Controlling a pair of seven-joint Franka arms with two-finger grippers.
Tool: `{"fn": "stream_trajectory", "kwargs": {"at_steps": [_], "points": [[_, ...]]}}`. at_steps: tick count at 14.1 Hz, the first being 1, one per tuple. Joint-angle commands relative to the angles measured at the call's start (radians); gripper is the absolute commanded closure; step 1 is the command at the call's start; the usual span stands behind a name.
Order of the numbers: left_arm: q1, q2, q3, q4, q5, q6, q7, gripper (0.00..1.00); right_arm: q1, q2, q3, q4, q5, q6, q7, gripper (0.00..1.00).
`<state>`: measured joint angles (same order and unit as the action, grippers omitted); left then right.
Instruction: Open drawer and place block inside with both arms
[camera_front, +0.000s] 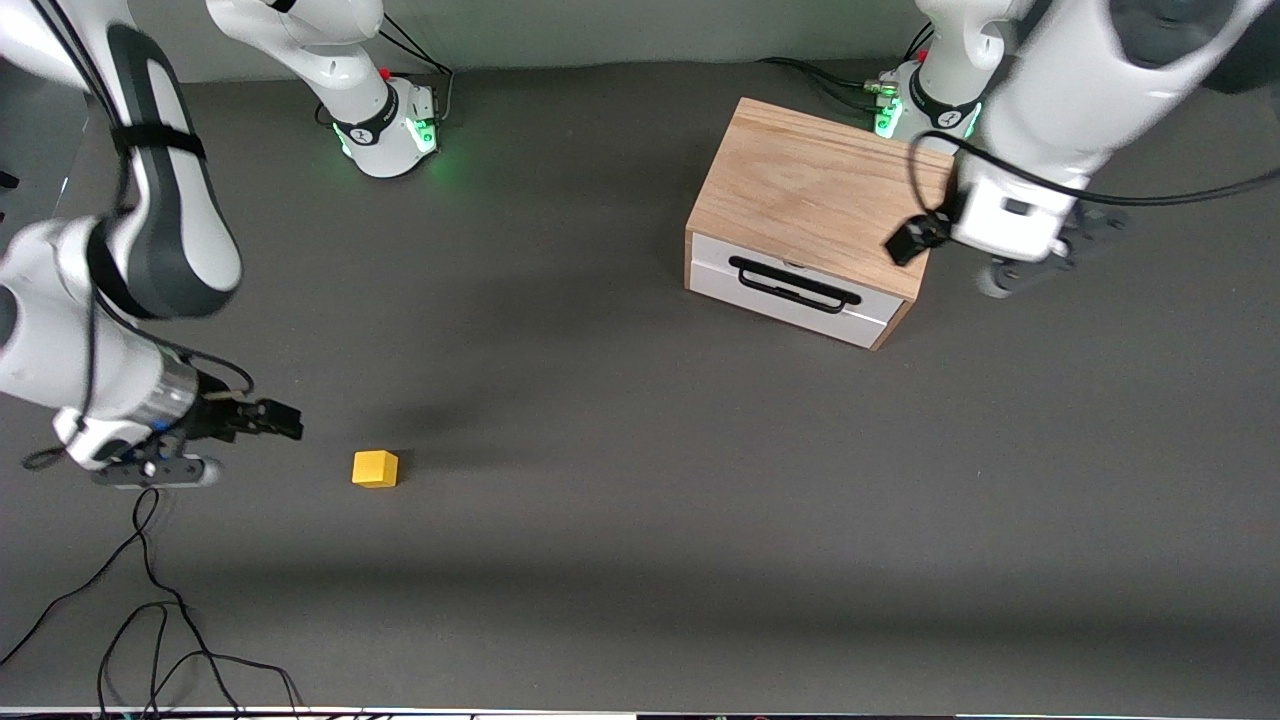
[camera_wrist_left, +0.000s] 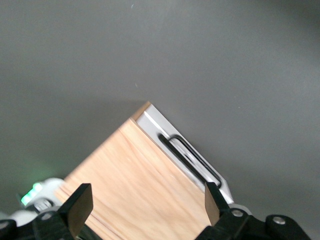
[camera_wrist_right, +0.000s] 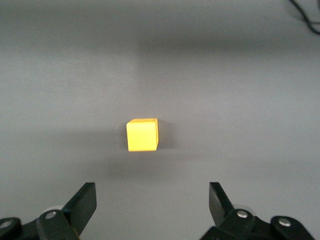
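The light oak cabinet (camera_front: 815, 185) stands toward the left arm's end of the table. Its drawer (camera_front: 790, 290) is shut, white front and black bar handle (camera_front: 795, 285) facing the front camera. My left gripper (camera_front: 908, 242) hangs over the cabinet's top edge, at the end by the left arm. In the left wrist view it (camera_wrist_left: 146, 202) is open over the wooden top (camera_wrist_left: 135, 180), with the handle (camera_wrist_left: 192, 157) just past it. The yellow block (camera_front: 375, 468) lies on the table toward the right arm's end. My right gripper (camera_front: 285, 420) is open and empty beside the block (camera_wrist_right: 142, 135), apart from it.
Loose black cables (camera_front: 150, 620) trail over the table near the front camera at the right arm's end. The two green-lit arm bases (camera_front: 395, 125) (camera_front: 915, 105) stand along the table's edge farthest from the front camera. Grey tabletop (camera_front: 620, 420) lies between block and cabinet.
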<state>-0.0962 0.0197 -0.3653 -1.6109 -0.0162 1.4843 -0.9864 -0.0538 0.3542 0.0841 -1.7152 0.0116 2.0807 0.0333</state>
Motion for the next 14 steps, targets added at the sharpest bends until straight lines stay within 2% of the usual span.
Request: {"fn": "stream_trajectory", "kwargs": {"at_steps": [1, 3, 7, 11, 14], "points": [[-0.074, 0.038, -0.017, 0.022, 0.009, -0.006, -0.251, 0.00, -0.008, 0.089, 0.006, 0.022, -0.007, 0.077, -0.010, 0.00], [-0.115, 0.058, -0.017, 0.022, -0.001, -0.002, -0.393, 0.00, -0.007, 0.152, 0.006, 0.020, -0.013, 0.160, -0.009, 0.00], [-0.177, 0.080, -0.018, 0.020, -0.002, 0.030, -0.710, 0.00, 0.002, 0.233, 0.006, 0.020, -0.018, 0.217, -0.009, 0.00], [-0.169, 0.118, -0.011, 0.005, -0.005, 0.082, -0.729, 0.00, 0.026, 0.264, 0.006, 0.016, -0.018, 0.274, -0.004, 0.00], [-0.171, 0.129, -0.007, -0.070, -0.007, 0.167, -0.732, 0.00, 0.046, 0.288, 0.006, -0.027, -0.018, 0.349, -0.004, 0.00]]}}
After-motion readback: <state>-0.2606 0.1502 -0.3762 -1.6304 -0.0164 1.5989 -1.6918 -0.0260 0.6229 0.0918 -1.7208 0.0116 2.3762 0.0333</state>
